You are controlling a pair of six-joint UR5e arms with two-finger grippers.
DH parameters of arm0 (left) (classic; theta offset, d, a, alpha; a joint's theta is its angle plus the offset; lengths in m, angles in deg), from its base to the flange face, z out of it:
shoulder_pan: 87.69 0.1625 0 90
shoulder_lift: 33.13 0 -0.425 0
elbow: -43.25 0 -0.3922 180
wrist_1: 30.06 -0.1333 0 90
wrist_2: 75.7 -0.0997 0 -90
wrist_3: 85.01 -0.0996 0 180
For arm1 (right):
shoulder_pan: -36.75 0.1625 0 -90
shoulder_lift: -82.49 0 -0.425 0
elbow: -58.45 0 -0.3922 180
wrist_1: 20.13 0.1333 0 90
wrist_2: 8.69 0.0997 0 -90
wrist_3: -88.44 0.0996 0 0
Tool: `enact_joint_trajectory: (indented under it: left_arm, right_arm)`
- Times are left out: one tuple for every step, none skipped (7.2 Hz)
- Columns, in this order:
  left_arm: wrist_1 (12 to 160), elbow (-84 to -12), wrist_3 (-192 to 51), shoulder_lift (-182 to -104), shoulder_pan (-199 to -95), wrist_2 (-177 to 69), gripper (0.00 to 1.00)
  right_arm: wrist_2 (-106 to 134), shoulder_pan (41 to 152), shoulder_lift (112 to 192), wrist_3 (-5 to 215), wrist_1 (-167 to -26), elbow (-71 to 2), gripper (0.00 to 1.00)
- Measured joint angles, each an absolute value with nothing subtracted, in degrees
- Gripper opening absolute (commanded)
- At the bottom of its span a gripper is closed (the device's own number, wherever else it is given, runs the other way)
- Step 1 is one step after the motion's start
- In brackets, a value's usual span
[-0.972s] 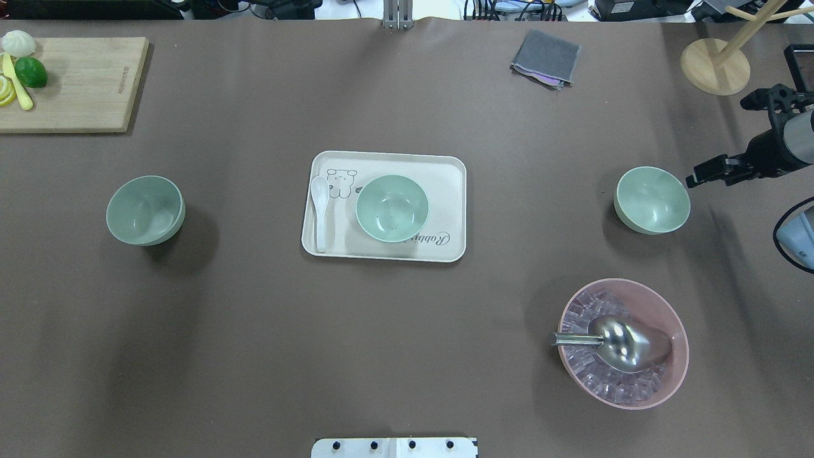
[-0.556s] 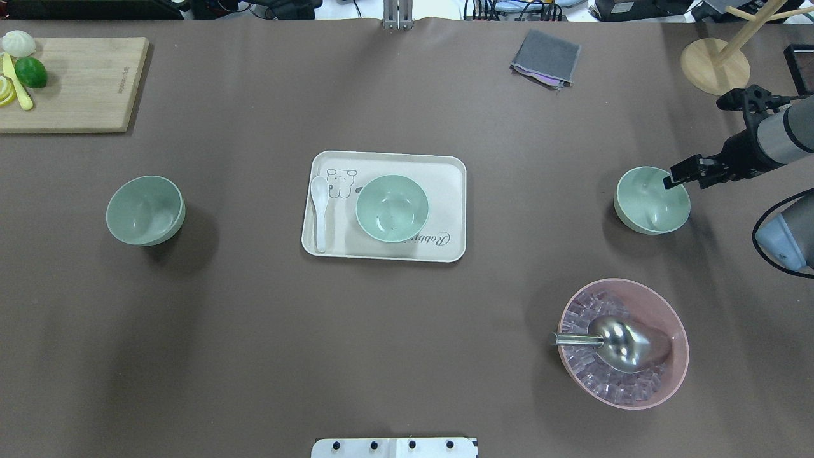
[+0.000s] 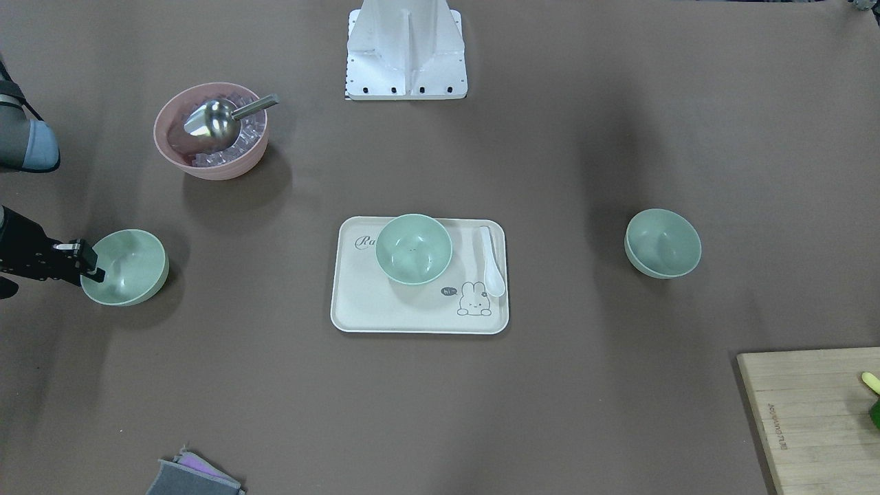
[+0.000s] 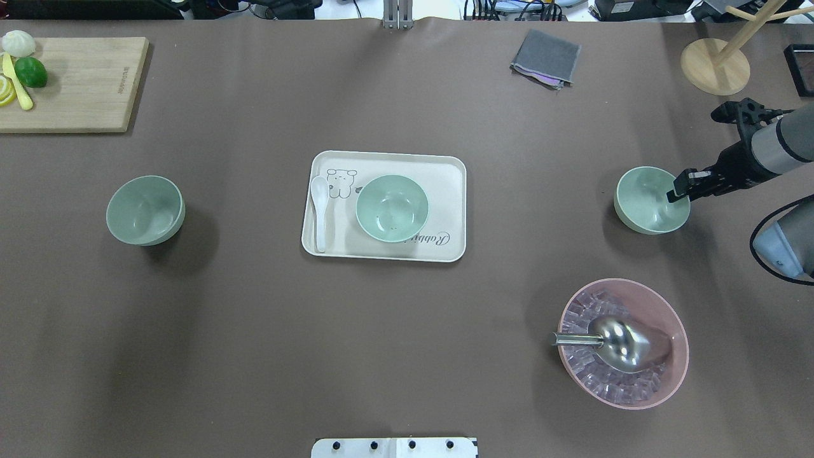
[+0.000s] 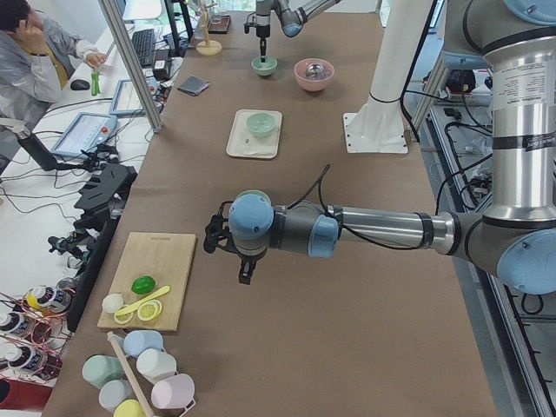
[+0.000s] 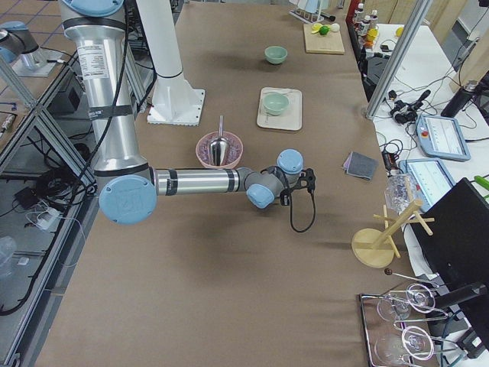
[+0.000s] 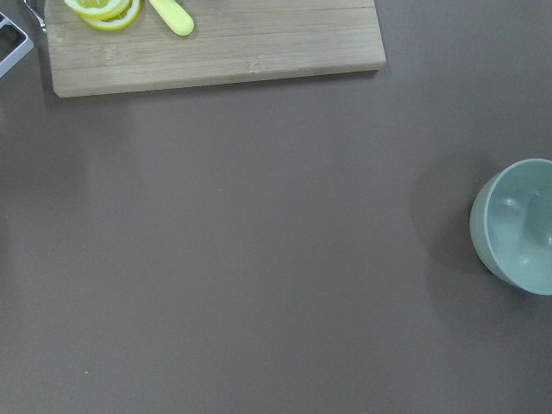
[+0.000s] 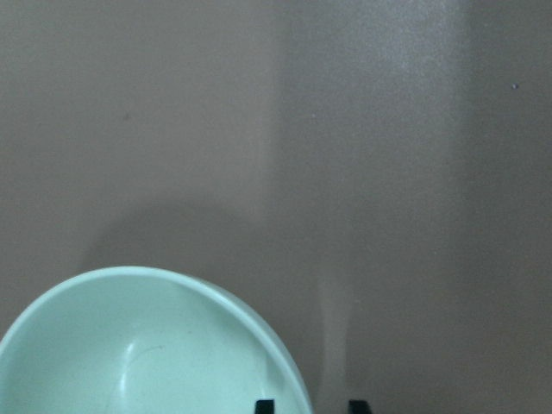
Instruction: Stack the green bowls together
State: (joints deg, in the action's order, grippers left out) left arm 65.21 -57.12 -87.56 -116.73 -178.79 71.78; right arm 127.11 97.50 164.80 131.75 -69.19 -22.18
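Note:
Three pale green bowls stand upright and apart. One bowl (image 4: 145,210) is on the left and also shows in the left wrist view (image 7: 517,228). One bowl (image 4: 392,208) is on the cream tray (image 4: 448,191). One bowl (image 4: 648,202) is on the right. My right gripper (image 4: 679,189) is closing at that bowl's right rim. In the right wrist view (image 8: 310,405) its fingertips (image 8: 264,405) stand on either side of the rim. My left gripper (image 5: 246,269) shows only in the exterior left view, near the left bowl; I cannot tell if it is open or shut.
A pink bowl (image 4: 623,343) with ice and a metal scoop stands near the right bowl. A white spoon (image 4: 319,210) lies on the tray. A cutting board (image 4: 76,83) with fruit, a grey cloth (image 4: 547,57) and a wooden stand (image 4: 715,63) are at the far edge.
My right gripper has moved left from beside the right bowl to its right rim. The bowls have not moved.

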Motion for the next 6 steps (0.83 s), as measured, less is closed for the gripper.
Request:
enact_joint_trajectory:
  left_arm:
    - [65.2,-57.1,-85.9,-117.0,-178.0,71.7,0.98]
    - [65.9,-57.2,-81.1,-117.7,-175.4,71.3,0.98]
    - [68.3,-57.3,-75.0,-118.7,-171.4,69.7,0.98]
    - [71.5,-57.1,-68.6,-119.8,-166.8,66.8,0.97]
    - [74.0,-56.6,-61.9,-121.3,-161.1,63.2,0.97]
    - [75.6,-55.6,-55.6,-123.6,-155.8,59.9,0.92]
  right_arm:
    - [128.5,97.5,164.8,132.1,-69.2,-22.4,0.00]
    - [129.5,97.5,164.5,134.1,-69.2,-23.2,0.00]
    - [130.1,97.4,163.4,138.2,-69.2,-24.5,0.00]
    - [130.3,97.2,161.0,143.6,-69.2,-25.5,0.00]
    - [130.0,96.3,157.2,150.4,-69.3,-26.1,0.00]
    - [127.5,93.9,153.4,157.5,-69.4,-27.2,0.00]
